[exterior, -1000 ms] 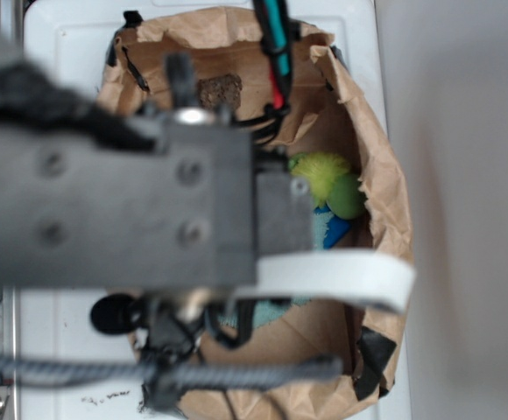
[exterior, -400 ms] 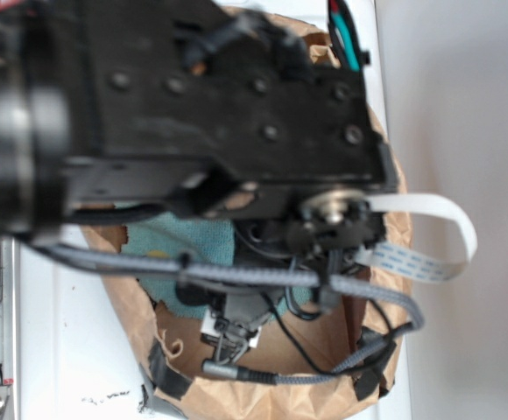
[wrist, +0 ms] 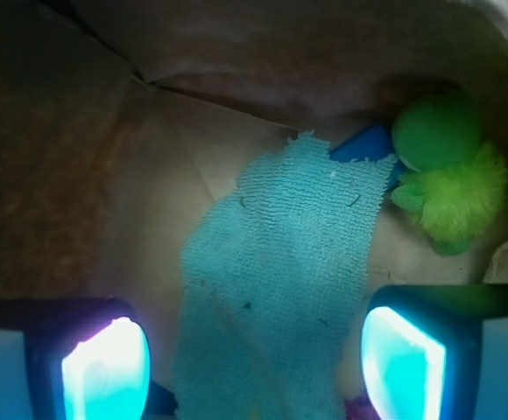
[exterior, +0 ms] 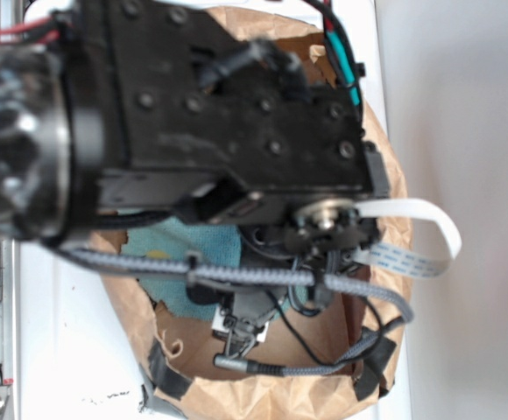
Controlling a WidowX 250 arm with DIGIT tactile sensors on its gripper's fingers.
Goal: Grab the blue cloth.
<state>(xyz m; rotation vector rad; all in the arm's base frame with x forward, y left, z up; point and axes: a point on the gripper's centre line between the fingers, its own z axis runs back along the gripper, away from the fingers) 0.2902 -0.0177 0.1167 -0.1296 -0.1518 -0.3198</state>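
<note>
Wrist view: blue cloth (wrist: pixel 280 271) on brown paper bag floor (wrist: pixel 105 175).

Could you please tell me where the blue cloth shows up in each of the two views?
Exterior: blue cloth lies left of centre, mostly hidden under the arm, inside the paper bag.
Wrist: blue cloth runs from bottom centre upward, between the fingers.
Shared landmark: the brown paper bag.

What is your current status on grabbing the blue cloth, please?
Tool open, fingers straddling the blue cloth, not gripping. Cloth flat on bag floor. Green fuzzy toy beside far corner, clear of the grasp.
</note>
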